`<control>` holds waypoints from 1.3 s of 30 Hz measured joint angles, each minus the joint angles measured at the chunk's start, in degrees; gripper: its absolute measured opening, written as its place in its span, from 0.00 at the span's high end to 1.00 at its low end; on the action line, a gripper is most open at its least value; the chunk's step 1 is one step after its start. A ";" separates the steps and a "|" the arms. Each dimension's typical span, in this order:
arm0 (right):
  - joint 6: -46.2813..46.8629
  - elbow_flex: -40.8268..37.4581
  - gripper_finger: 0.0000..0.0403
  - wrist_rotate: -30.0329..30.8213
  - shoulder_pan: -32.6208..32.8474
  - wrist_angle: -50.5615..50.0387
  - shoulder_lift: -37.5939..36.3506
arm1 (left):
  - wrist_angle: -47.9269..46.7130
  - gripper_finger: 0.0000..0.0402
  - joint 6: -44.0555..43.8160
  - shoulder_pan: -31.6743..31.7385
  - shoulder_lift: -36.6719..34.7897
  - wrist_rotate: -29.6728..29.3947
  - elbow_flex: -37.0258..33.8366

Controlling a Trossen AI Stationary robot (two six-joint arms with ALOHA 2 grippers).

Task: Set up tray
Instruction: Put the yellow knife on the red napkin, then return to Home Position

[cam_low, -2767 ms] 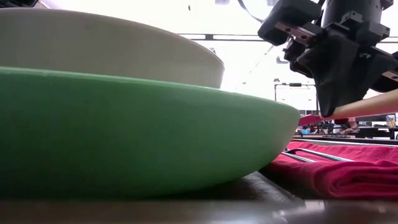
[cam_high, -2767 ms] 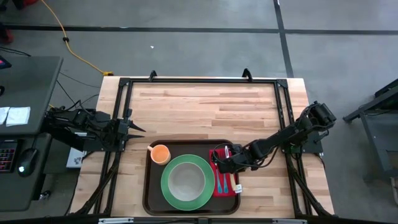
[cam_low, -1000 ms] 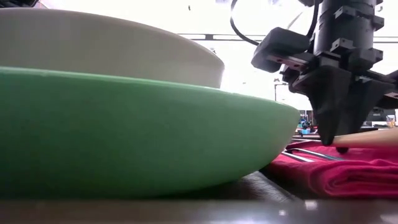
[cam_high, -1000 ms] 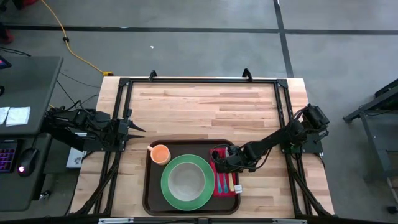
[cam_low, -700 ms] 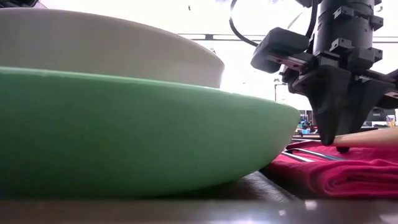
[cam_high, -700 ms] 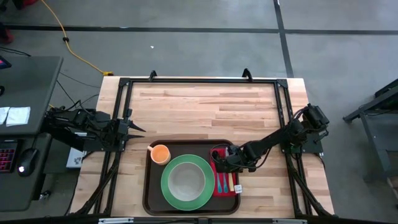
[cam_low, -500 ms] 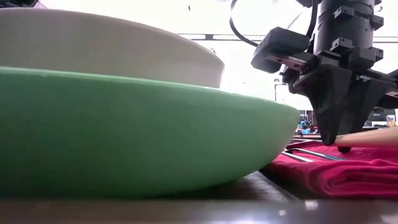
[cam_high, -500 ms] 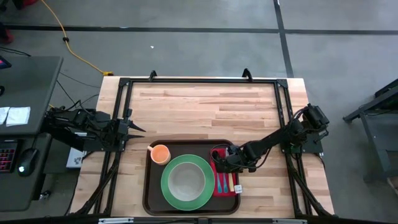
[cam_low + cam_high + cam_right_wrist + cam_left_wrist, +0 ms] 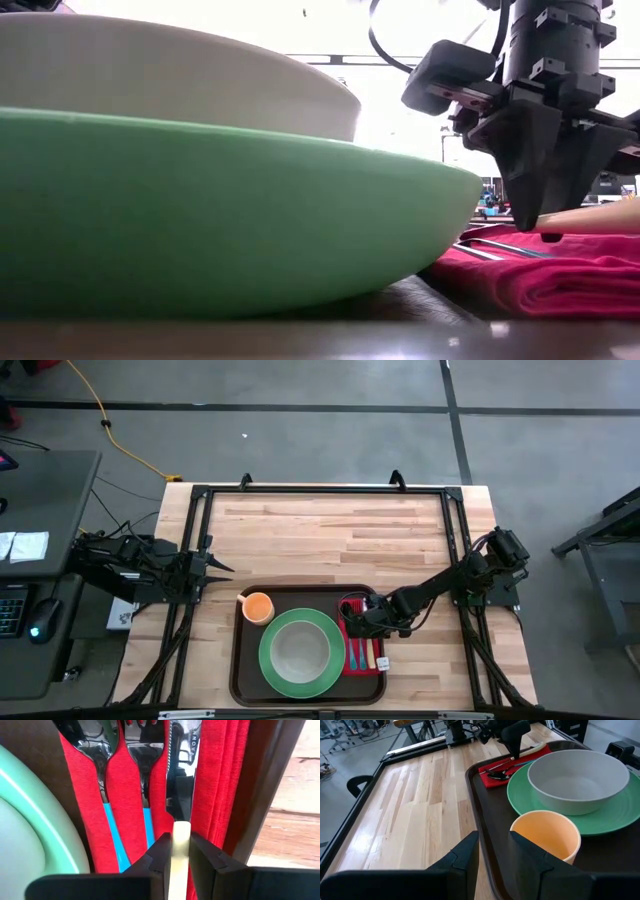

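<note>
The tray (image 9: 238, 660) is lying at the near edge of the wooden tabletop (image 9: 320, 540), inside the black metal frame (image 9: 200, 495), roughly midway between the two arms. It is carrying a green plate (image 9: 268, 665) with a pale bowl (image 9: 296, 648) sitting in it, an orange cup (image 9: 258, 606) at its far left corner, and a red napkin (image 9: 374, 663) along its right side.

On the napkin a spoon (image 9: 97, 750), a fork (image 9: 145, 760) and a knife (image 9: 181, 775) are lying side by side, the spoon and fork showing blue handles, the knife nearest the tray's right rim.

The right gripper (image 9: 362, 622) is reaching in over the right side of the tray and hanging just above the napkin. Its jaws are standing on either side of the knife's cream handle (image 9: 179, 855), closed around it, with the handle running out between them. In the low view the handle (image 9: 590, 220) is sticking out sideways at the level of the fingertips, tilted slightly above the cloth.

The left gripper (image 9: 215, 567) is waiting beyond the tray's far left corner, over bare wood, well apart from the cup. Its jaws are standing partly open with nothing between them, and its wrist view is looking along the tray's left rim toward the cup.
</note>
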 joint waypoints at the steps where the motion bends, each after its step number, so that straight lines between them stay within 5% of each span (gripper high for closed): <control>1: -0.03 0.00 0.89 0.00 0.00 -0.03 0.00 | 0.00 0.66 0.02 0.00 0.00 0.02 -0.01; 12: -0.41 0.00 0.80 0.00 0.00 -0.08 0.00 | 0.00 0.66 0.02 0.00 0.00 0.02 -0.02; 28: -0.60 0.00 0.79 -4.46 0.01 0.00 -0.07 | 0.00 0.66 0.09 0.00 0.00 1.44 -0.02; 39: -3.84 -0.02 0.79 3.97 0.02 -0.11 -7.00 | 0.49 0.66 0.09 0.00 0.00 3.08 -0.02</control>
